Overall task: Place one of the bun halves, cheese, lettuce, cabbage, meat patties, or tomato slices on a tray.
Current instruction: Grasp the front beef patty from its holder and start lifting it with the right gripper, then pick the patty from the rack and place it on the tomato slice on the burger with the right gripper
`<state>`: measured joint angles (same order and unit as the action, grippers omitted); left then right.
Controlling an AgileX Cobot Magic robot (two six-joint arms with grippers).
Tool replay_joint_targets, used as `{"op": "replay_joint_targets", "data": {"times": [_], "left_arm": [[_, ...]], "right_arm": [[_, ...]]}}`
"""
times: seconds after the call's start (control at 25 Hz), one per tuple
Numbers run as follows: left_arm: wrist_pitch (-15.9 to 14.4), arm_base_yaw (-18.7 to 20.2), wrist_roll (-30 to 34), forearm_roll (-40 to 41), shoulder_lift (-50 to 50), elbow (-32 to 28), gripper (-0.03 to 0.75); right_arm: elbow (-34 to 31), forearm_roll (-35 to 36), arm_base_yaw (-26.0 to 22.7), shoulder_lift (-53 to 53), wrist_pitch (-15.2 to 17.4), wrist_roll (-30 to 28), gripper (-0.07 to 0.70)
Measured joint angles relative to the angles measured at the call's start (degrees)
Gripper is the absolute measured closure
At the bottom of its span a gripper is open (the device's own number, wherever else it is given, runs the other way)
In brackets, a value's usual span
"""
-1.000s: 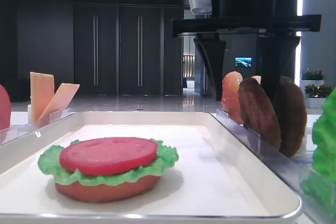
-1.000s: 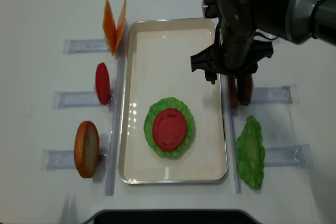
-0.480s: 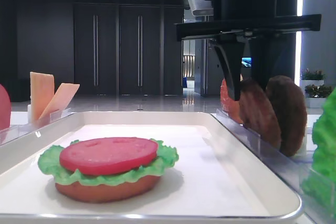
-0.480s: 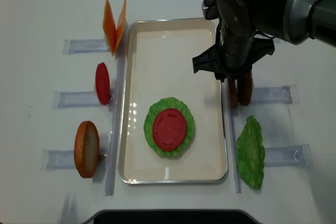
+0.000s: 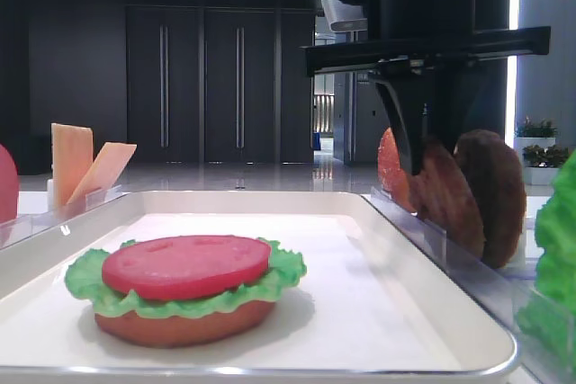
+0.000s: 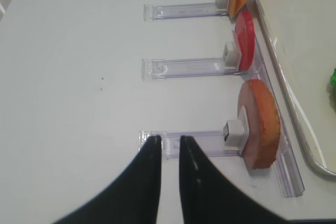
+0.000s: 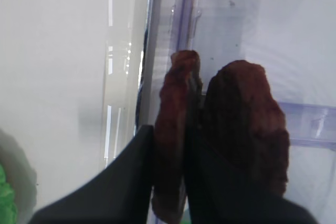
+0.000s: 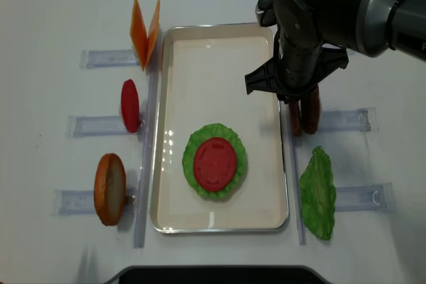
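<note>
Two meat patties (image 8: 303,115) stand on edge in the clear rack (image 8: 346,120) just right of the tray (image 8: 219,58). The right gripper (image 7: 173,177) is clamped on the nearer patty (image 7: 176,129), the one closer to the tray; the other patty (image 7: 244,129) leans against the outer finger.

Judgement on doing this step well: lift straight up so the second patty isn't dragged out of the slot, clear the tray rim, then set the patty flat on the tomato slice (image 8: 214,163), which already sits on lettuce (image 8: 193,144) in the tray. The patty hangs vertical, so the wrist needs to rotate before release.

View differences: the right wrist camera shows the fingers on either side of one patty only; the overhead hides that under the arm. The low front view shows a bun half (image 5: 180,325) beneath the lettuce, unseen from above. The left wrist view shows the left gripper (image 6: 169,148) closed and holding nothing, off to the near side of the rack with the spare bun half (image 6: 258,124).
</note>
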<state>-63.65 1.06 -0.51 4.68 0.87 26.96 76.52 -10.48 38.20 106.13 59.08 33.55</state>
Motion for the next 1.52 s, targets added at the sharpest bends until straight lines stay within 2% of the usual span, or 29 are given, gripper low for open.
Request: {"op": "replay_joint_targets", "data": {"times": [0.52, 0.72, 0.88, 1.08, 1.32, 1.52], "left_arm": [[0.0, 0.0, 0.0, 0.05, 0.0, 0.0, 0.622], [0.0, 0.0, 0.0, 0.05, 0.0, 0.0, 0.622], [0.0, 0.0, 0.0, 0.05, 0.0, 0.0, 0.622], [0.0, 0.0, 0.0, 0.05, 0.0, 0.0, 0.622], [0.0, 0.0, 0.0, 0.05, 0.0, 0.0, 0.622], [0.0, 0.0, 0.0, 0.05, 0.0, 0.0, 0.622]], "right_arm": [[0.07, 0.31, 0.0, -6.32, 0.63, -0.22, 0.503], [0.07, 2.89, 0.16, -12.01, 2.3, -1.12, 0.505], [0.07, 11.63, 0.23, -16.09, 3.5, -6.24, 0.505], [0.07, 24.93, 0.36, -17.13, 2.43, -15.41, 0.505], [-0.63, 40.47, 0.97, -17.13, -3.49, -28.4, 0.505], [-7.29, 55.64, 1.09, -17.13, -9.87, -41.83, 0.505]]}}
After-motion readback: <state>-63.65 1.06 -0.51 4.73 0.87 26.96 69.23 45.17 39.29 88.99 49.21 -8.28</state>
